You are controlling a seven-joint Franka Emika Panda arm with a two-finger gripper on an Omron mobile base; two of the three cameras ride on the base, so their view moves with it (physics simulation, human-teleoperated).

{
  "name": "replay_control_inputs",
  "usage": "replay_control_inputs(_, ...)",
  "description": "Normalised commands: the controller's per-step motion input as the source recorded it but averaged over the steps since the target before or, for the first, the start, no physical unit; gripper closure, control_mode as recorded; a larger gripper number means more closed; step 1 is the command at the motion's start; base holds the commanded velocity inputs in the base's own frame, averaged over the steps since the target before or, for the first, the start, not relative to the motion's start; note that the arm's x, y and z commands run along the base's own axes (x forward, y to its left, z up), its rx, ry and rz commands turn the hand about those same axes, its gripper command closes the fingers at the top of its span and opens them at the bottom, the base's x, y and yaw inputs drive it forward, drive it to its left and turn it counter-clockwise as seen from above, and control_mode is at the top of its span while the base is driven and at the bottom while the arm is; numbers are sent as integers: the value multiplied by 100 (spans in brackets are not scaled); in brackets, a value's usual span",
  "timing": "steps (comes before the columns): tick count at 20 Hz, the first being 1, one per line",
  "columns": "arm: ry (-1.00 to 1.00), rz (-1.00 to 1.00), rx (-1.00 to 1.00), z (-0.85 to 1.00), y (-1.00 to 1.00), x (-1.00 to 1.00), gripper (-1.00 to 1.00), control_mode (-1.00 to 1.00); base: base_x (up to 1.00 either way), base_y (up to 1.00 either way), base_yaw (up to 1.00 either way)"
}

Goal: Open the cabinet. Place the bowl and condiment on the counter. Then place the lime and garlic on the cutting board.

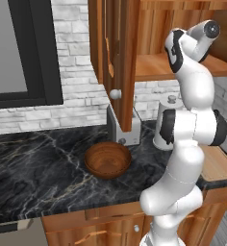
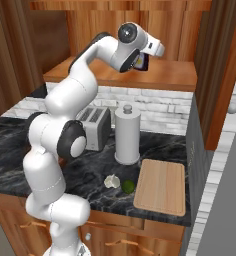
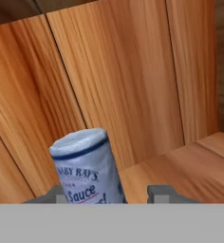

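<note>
On the near part of the black-veined bench [image 2: 90,175], the whitish lumpy garlic [image 2: 110,181] and the round bright-green lime [image 2: 128,186] lie just beside each other, left of the light-tan cutting board [image 2: 161,186], which lies flat with rounded corners. Further left along the bench sits the wide dark-brown wooden bowl [image 1: 107,159], upright, in front of the silvery toaster [image 2: 95,127]; a tall white paper-towel roll [image 2: 127,134] stands behind the board. Above and farther back, the reddish-brown cabinet [image 1: 120,53] hangs with its door swung open, a round silvery knob on the door's edge. On its shelf [image 2: 160,75] stands the condiment bottle [image 3: 89,167], tilted in the hand view, with a pale label reading "Sauce" and a blue band near its top. The tool [image 3: 111,194] is at the bottle with one fingertip [image 3: 163,193] to each side, jaws part-spread; whether they pinch it I cannot tell.
</note>
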Motion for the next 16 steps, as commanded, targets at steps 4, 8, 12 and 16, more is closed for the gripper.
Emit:
replay_control_inputs(4, -8, 2, 0, 6, -5, -23, 100, -100, 0, 0, 0)
replay_control_inputs(8, -8, 7, 0, 16, -7, -37, 100, -100, 0, 0, 0)
replay_control_inputs(12, -7, 12, -4, 1, 1, -69, 100, -100, 0, 0, 0)
replay_control_inputs(16, -3, 12, -7, 0, 12, -68, 100, -100, 0, 0, 0)
